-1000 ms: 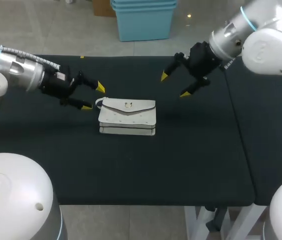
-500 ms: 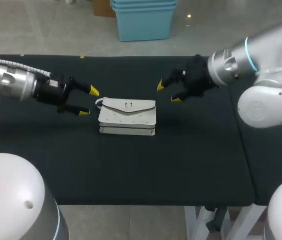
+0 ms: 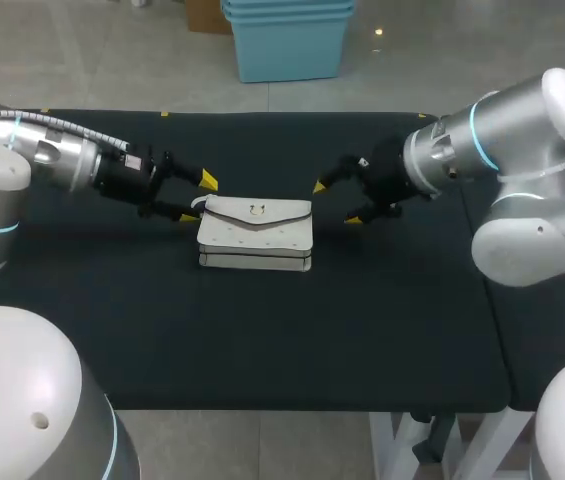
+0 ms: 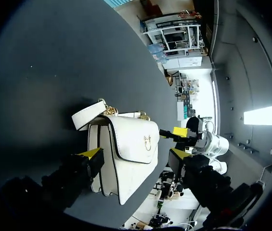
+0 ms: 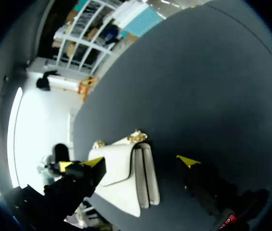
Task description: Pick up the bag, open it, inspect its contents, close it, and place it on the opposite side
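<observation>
One white bag (image 3: 255, 233) lies flap-up, long axis running from left gripper (image 3: 198, 198) to right gripper (image 3: 335, 203), both released.

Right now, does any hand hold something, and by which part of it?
Nothing is held. The left hand and the right hand are open, one at each end of the white leather bag.

Head view. A table (image 3: 262, 330) with a matte black top fills the middle of the frame; light falls evenly on it, with no sharp shadows. At 3 o'clock a straight seam (image 3: 482, 280) separates it from a second black-topped table (image 3: 547, 320). White legs (image 3: 402, 445) show at 5 o'clock, and a small yellow mark (image 3: 165, 114) sits on the far edge at 11 o'clock.
</observation>
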Robot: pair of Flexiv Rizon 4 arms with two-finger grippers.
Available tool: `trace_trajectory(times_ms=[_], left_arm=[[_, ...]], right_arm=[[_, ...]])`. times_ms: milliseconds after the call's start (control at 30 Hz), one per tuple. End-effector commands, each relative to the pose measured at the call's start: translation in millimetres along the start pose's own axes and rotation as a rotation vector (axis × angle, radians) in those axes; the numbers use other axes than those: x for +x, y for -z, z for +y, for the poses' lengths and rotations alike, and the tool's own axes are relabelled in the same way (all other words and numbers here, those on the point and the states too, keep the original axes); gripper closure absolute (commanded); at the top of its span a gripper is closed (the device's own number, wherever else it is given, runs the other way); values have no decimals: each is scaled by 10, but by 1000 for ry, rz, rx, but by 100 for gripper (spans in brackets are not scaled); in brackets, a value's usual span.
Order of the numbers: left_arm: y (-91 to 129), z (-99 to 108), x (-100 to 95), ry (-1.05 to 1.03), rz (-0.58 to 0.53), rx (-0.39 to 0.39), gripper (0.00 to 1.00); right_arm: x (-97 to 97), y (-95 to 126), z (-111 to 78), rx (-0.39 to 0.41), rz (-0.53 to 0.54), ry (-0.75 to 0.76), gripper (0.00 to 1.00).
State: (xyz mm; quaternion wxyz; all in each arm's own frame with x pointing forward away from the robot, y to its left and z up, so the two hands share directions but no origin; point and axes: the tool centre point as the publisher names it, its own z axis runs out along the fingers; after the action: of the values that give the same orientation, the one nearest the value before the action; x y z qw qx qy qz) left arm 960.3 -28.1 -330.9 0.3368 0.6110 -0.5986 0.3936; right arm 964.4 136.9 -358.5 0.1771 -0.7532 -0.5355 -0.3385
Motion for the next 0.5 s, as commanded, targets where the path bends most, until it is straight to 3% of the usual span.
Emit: trace_trajectory(times_ms=[33, 167, 333, 367, 500], left_arm=[[-28, 4, -17, -8, 8, -3, 11], [-67, -4, -49, -9, 19, -17, 11], [-96, -5, -98, 0, 20, -20, 15], [-95, -5, -104, 1, 23, -22, 15], [-117, -5, -129, 3, 29, -23, 22]], right_arm=[[105, -68, 25, 49, -30, -73, 0], [155, -111, -29, 75, 37, -58, 0], [128, -190, -97, 116, 41, -81, 0], [117, -204, -113, 134, 58, -88, 4], [88, -254, -142, 170, 101, -104, 1]])
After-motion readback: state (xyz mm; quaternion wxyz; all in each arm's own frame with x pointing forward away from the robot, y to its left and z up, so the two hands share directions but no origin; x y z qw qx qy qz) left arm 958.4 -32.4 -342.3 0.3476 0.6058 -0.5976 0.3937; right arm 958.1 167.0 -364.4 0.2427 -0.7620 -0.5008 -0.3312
